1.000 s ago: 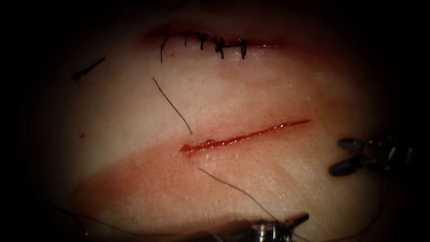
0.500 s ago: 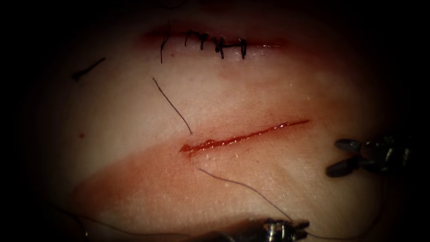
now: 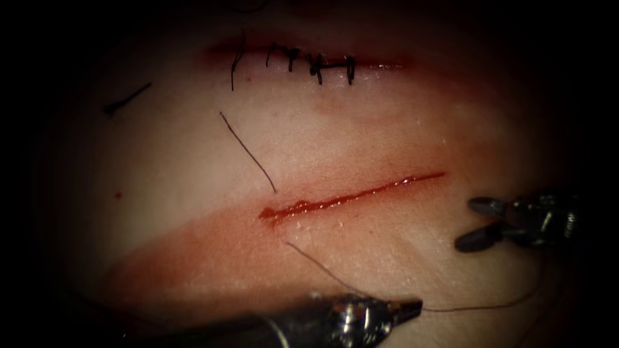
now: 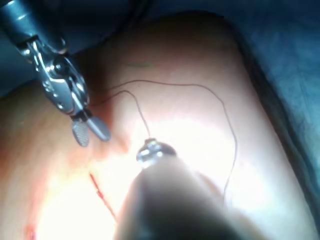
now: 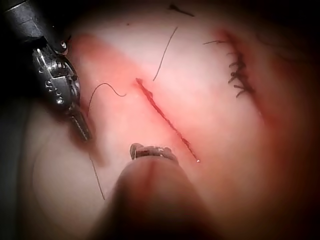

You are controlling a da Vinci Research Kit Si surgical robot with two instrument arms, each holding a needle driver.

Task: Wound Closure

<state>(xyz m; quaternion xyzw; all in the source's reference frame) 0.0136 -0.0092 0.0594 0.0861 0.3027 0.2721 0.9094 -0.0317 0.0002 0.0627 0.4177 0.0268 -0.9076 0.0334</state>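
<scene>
From above, the left pincer point(image 3: 412, 308) sits clamped on the thread point(image 3: 322, 265) below the cut point(image 3: 348, 196), the right pincer point(image 3: 474, 223) gaping empty; up close, thread tension seemingly wants gentleness, needle unseen.

The left arm's claw point(image 3: 412, 307) comes in low from the bottom edge, its shaft lying nearly flat and its tip pointing right; its two jaws are pressed together on the thread point(image 3: 477, 308). The right arm's claw point(image 3: 476, 223) reaches in from the right, pointing left, jaws spread apart and holding nothing.
</scene>
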